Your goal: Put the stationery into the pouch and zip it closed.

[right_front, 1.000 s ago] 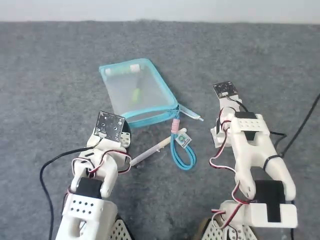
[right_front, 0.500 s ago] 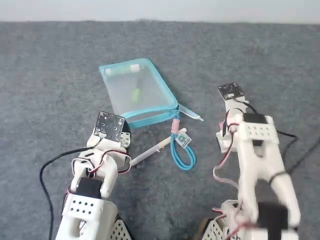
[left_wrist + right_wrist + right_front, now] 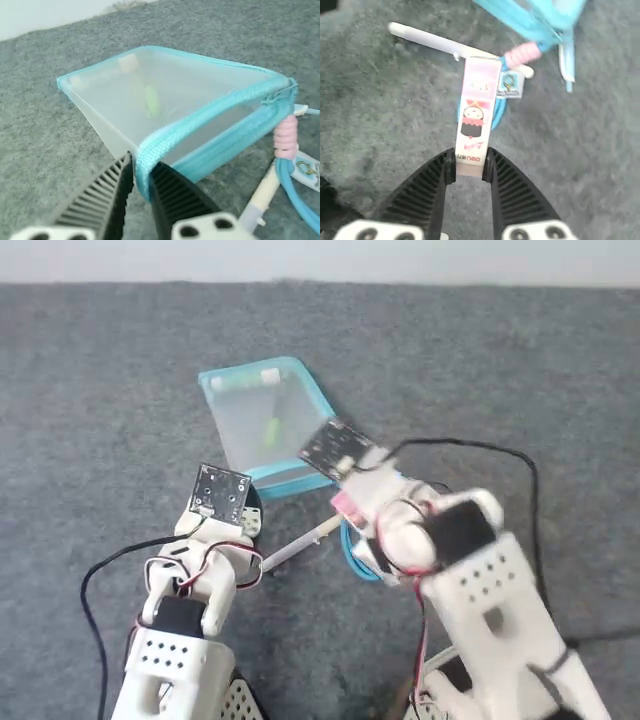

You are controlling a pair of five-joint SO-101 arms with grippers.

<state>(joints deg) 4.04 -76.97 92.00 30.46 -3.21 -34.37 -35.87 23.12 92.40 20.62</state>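
The left gripper [image 3: 140, 169] is clamped on the zipper edge at the near corner of the turquoise zip pouch [image 3: 262, 420]. The pouch lies at the table's middle. The right gripper [image 3: 469, 161] pinches 1 pink-and-white eraser [image 3: 477, 107] by its end, just right of the pouch's near edge. The eraser hangs over the white pen [image 3: 300, 543] and the blue cord loop [image 3: 284, 172].
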